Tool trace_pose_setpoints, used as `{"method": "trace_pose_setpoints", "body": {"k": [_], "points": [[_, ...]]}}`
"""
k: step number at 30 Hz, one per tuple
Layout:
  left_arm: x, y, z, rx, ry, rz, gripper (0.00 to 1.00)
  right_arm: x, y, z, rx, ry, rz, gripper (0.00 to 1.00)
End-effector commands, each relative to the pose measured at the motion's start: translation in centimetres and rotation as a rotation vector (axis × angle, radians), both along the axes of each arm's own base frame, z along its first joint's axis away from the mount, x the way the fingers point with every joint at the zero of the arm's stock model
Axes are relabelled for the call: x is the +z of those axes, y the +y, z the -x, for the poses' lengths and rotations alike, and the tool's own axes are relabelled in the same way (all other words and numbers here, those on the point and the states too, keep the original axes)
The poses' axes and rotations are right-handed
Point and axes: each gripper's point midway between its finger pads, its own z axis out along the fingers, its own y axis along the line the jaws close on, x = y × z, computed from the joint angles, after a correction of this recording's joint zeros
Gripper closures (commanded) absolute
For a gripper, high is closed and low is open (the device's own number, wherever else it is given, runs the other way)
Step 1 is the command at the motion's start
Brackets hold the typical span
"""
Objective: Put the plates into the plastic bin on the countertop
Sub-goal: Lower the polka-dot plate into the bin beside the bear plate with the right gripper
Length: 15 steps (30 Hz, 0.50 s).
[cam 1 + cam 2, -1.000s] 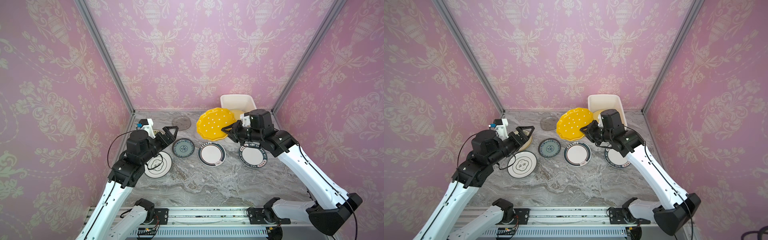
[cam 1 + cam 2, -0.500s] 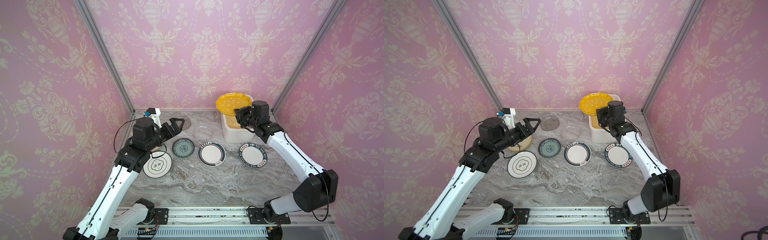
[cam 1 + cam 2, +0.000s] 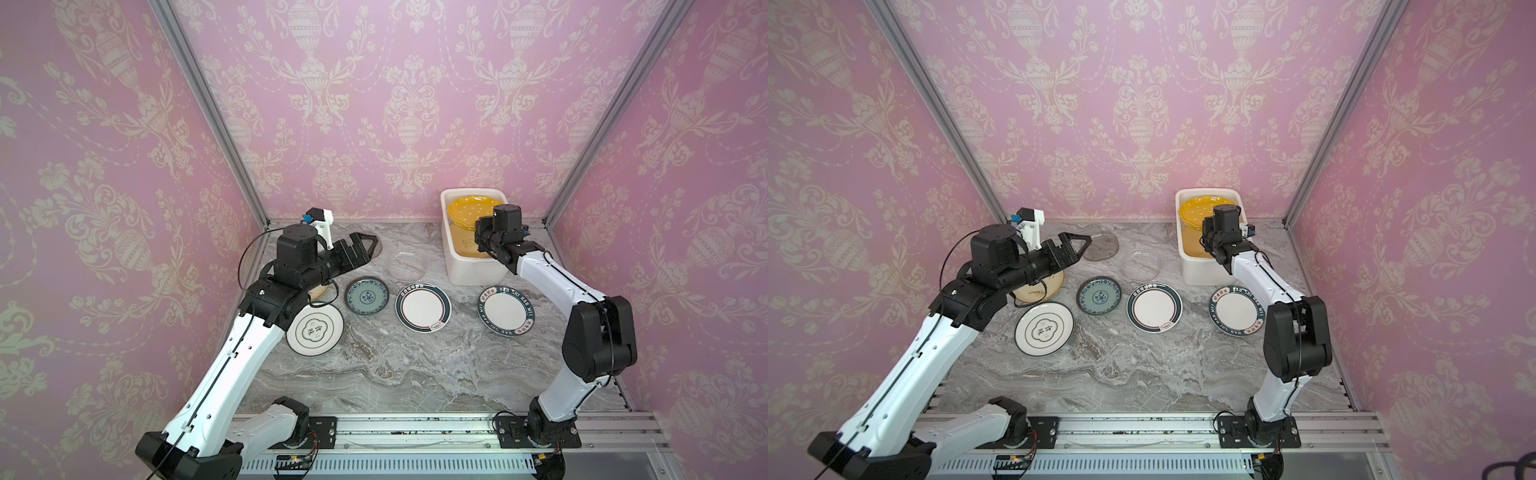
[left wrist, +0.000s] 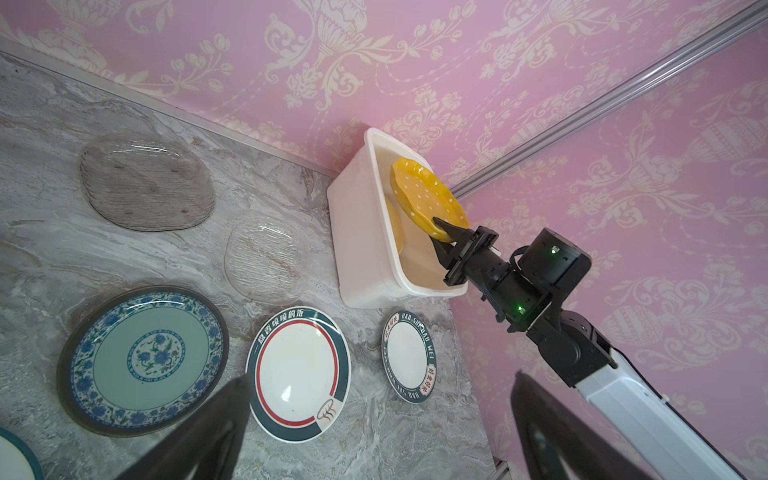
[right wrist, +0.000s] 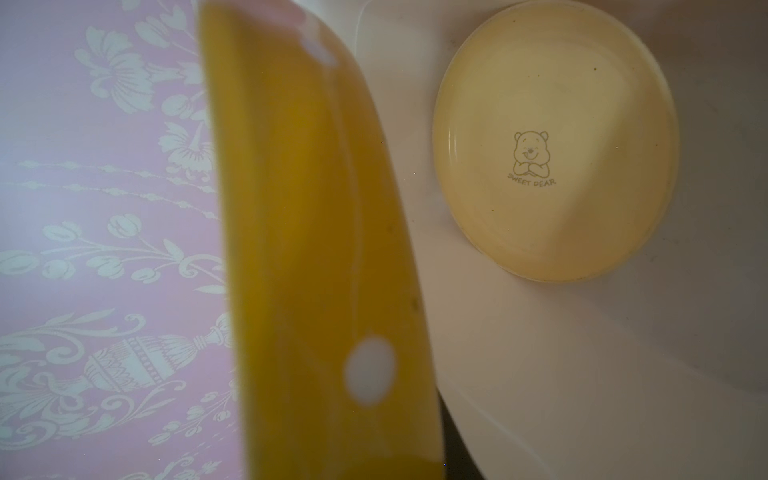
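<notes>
My right gripper point(image 4: 439, 227) is shut on the edge of the orange white-dotted plate point(image 3: 471, 210), holding it tilted inside the white plastic bin point(image 3: 473, 270) at the back right. A pale yellow bear plate point(image 5: 557, 141) lies on the bin's floor. My left gripper point(image 3: 368, 243) hangs open and empty above the back left of the countertop point(image 3: 395, 374). On the countertop lie a teal patterned plate point(image 3: 367, 296), three white dark-rimmed plates point(image 3: 423, 307) point(image 3: 506, 311) point(image 3: 316, 330), a clear glass plate point(image 3: 406, 264) and a smoky glass plate point(image 3: 1100, 246).
A cream plate point(image 3: 1038, 289) lies partly under my left arm. Pink patterned walls with aluminium posts close in the back and both sides. An aluminium rail point(image 3: 415, 428) carrying both arm bases runs along the front edge.
My right gripper has carried the orange plate from above the countertop back into the bin and lowered it. My left arm has reached further toward the back.
</notes>
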Motion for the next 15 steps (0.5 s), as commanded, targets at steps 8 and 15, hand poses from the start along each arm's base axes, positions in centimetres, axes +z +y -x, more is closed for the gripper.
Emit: {"method": "trace_pose_setpoints", "body": {"k": [8,15], "points": [[-1.3,-0.5,0.2,-0.036,0.025,-0.025,0.01,3.9,-0.7,-4.7,-0.08,-0.203,-0.058,1.0],[-2.4,-1.0,-0.6,-0.043,0.057,-0.038,0.01,0.4,-1.5,-6.2,-0.106,-0.147,-0.042,1.0]]}}
